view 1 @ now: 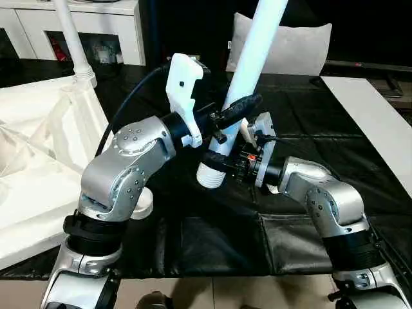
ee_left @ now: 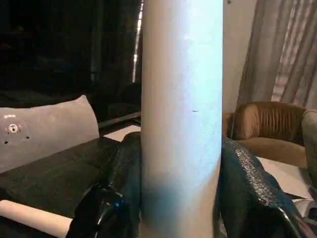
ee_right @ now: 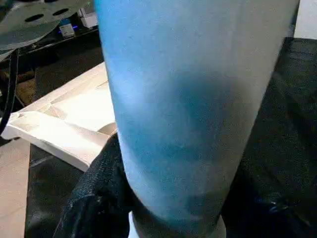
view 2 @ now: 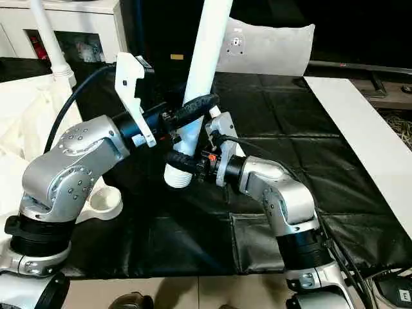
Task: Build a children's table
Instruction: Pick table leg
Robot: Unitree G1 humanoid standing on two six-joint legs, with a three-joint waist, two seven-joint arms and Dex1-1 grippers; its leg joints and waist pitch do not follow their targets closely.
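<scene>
A white tapered table leg [view 1: 257,45] stands tilted over the black table, its threaded collar [view 1: 209,175] at the lower end, just above the cover. My left gripper [view 1: 235,112] is shut on the leg's shaft, with black fingers [ee_left: 119,198] on both sides of it. Lower down, just above the collar, my right gripper [view 1: 219,164] is shut on the same leg [ee_right: 188,99]. The white tabletop [view 1: 38,161] lies ribbed side up at the left, with another leg [view 1: 72,38] upright in its far corner socket. A round corner socket [view 2: 106,201] shows by my left elbow.
The black-covered work table [view 1: 212,238] spreads under both arms. A white board [view 1: 380,122] lies along its right side and a grey cushion [view 1: 296,45] stands at the back. A white cabinet [view 1: 96,26] is at the back left. Another white tube [ee_left: 34,218] lies on the cover.
</scene>
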